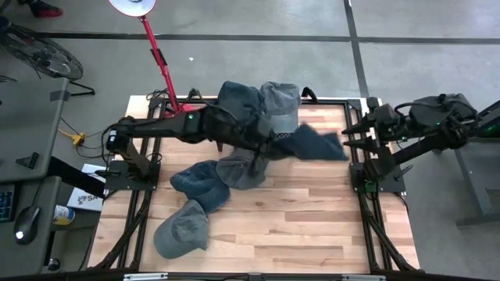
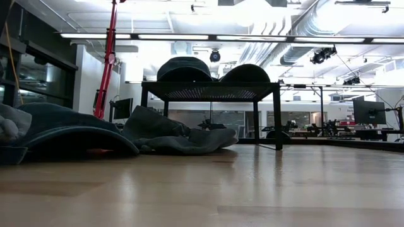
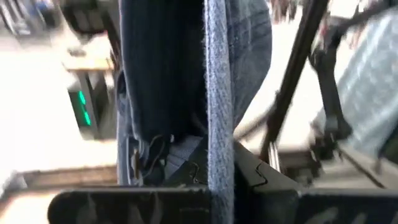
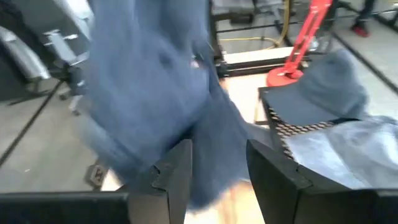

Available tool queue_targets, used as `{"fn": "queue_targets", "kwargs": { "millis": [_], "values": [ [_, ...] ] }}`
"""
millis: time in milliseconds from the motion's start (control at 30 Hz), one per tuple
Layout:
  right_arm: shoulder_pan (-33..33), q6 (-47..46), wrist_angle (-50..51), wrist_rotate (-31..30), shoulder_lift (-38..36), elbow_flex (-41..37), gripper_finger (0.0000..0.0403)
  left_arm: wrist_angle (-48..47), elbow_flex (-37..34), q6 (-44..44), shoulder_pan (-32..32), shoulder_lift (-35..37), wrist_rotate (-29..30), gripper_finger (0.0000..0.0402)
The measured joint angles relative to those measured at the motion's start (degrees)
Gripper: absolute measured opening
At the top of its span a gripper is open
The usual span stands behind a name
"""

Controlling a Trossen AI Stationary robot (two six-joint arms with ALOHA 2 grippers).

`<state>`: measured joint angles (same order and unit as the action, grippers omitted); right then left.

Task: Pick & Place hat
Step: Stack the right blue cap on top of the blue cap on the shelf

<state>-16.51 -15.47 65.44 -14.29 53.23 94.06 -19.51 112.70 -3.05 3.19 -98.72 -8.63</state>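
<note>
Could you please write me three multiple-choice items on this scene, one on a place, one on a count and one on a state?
1. The hat farthest from the dark rack lies on which arm's side of the table?
A. left
B. right
C. dead centre

2. How many hats sit on top of the dark rack?
A. one
B. two
C. four

3. The left gripper is:
A. open and empty
B. shut on a hat
C. out of sight

Answers:
1 A: the high view shows it on the left arm's side.
2 B: two domes show above the rack in the low view.
3 B: the blue hat is pinched between its fingers.
</note>
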Motion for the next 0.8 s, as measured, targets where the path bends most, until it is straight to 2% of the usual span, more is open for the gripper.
{"fn": "queue_targets", "kwargs": {
  "millis": [267,533,667,800],
  "values": [
    [-0.02,1.86,-2.04,-3.93,1.43,-0.02,0.0140,15.31,-0.13,0.11,-2.36,1.94,-9.06,0.0006],
    [0.00,11.70,-16.20,-4.69,3.64,0.00,0.0140,25.64,-0.17,-0.64,-4.18,1.95,-15.19,0.0006],
    [0.00,13.19,-15.27,-7.89,2.53,0.08,0.0140,21.65,-0.11,-0.10,-4.44,2.52,-11.67,0.0006],
    [0.02,12.37,-14.44,-8.23,-0.42,1.11,0.0140,12.37,0.27,1.72,-4.27,4.13,-2.50,0.0005]
  ]
}}
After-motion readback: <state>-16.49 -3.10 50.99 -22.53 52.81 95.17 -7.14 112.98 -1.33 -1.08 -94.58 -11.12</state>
